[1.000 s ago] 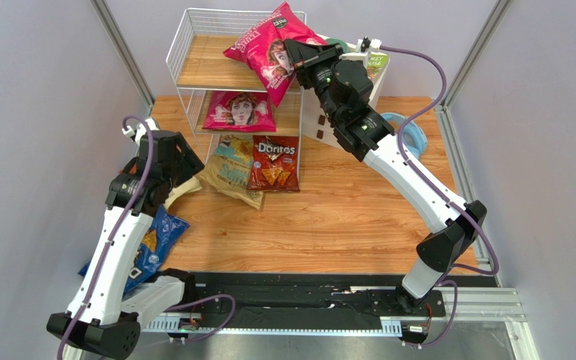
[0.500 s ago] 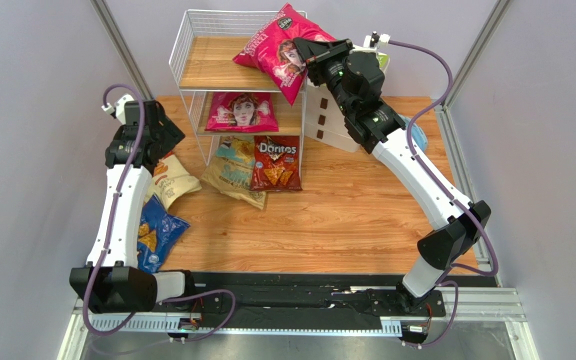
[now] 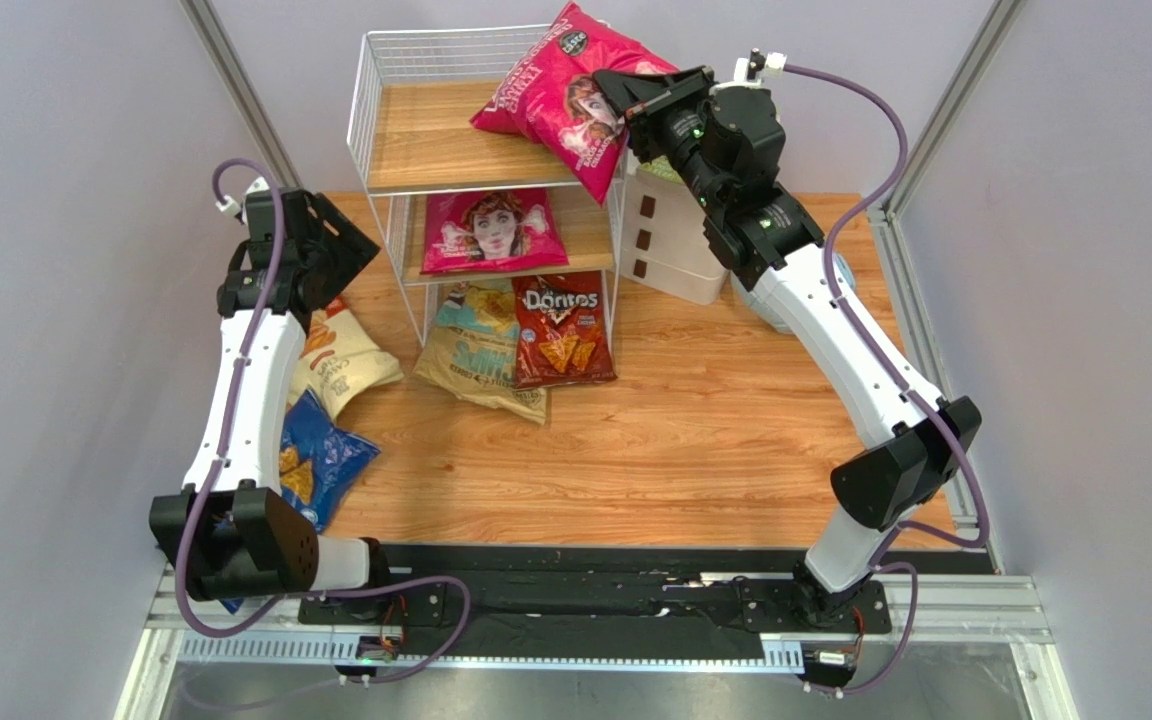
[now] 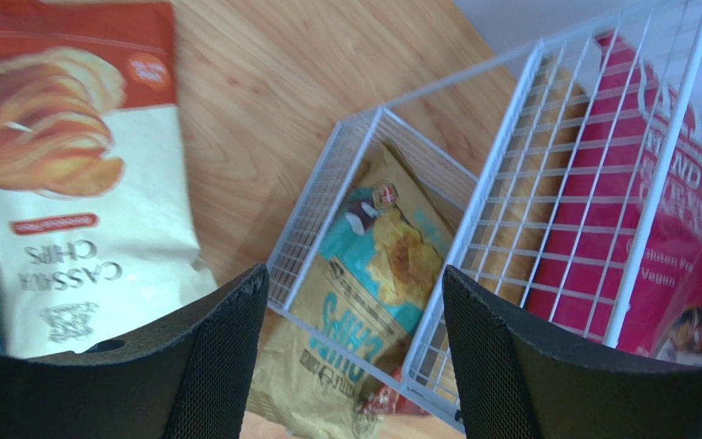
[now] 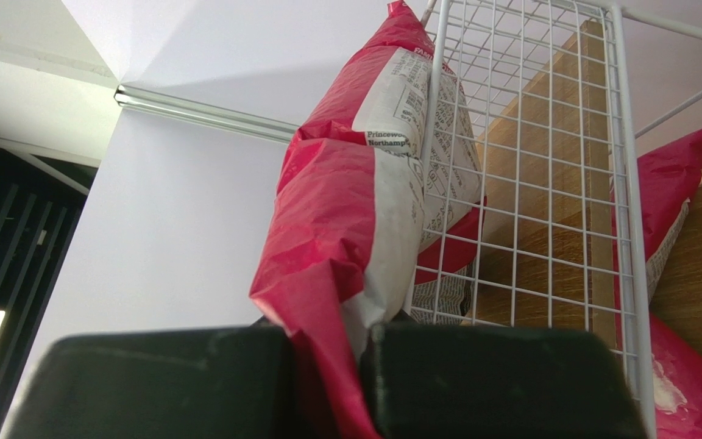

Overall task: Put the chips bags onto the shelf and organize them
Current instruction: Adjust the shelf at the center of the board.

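- The shelf stands at the far middle of the table: a white wire frame with mesh sides and three light wooden tiers.
- The top magenta bag lies tilted over the right front corner of the top tier, with one corner sticking up past the rim. Its front is glossy pink with a face and pale lettering. In the right wrist view, its back shows a white panel of small print with a creased red seam, pressed against the mesh.
- The right gripper is clamped on the lower edge of the top magenta bag, with the foil pinched between its black pads.
- The second magenta bag lies flat on the middle tier, face up.
- On the bottom tier, the tan-and-teal bag and the red Doritos bag lie side by side, both poking out past the front edge. The tan one is crumpled and reads "CHIPS" in teal letters.
- The orange-and-cream bag lies on the table left of the shelf. It has an orange top, pictured crisps and the words "CASSAVA CHIPS".
- The blue Doritos bag lies nearer the arm bases, with one end against the orange-and-cream bag.
- The left gripper hangs beside the shelf's left mesh, its fingers spread and nothing between them.
- A white drawer unit stands just right of the shelf.
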